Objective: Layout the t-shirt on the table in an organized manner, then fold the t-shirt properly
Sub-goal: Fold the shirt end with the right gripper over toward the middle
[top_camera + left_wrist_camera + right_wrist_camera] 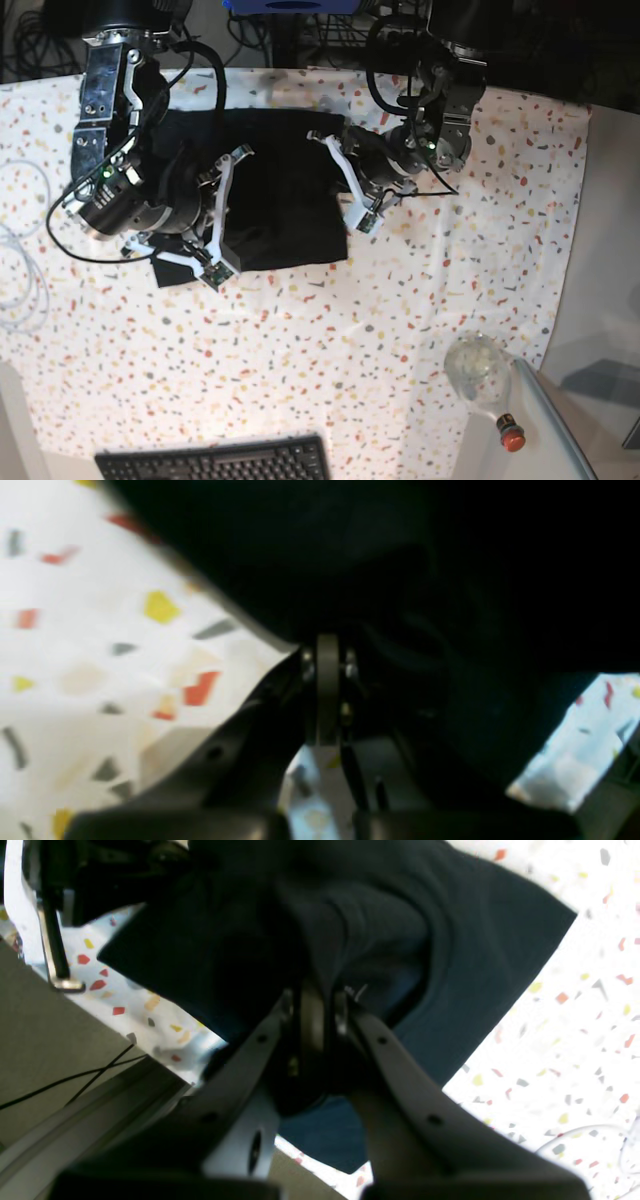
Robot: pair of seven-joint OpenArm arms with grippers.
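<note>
The t-shirt (270, 190) sits toward the far side of the table (330, 350), a plain matte black bundle, partly folded over itself into a rough rectangle. Its near edge runs fairly straight across the speckled white cloth, and a small corner pokes out at the near left. Close up, soft folds bunch in the middle, one pointed corner lying flat on the flecked cloth.
</note>
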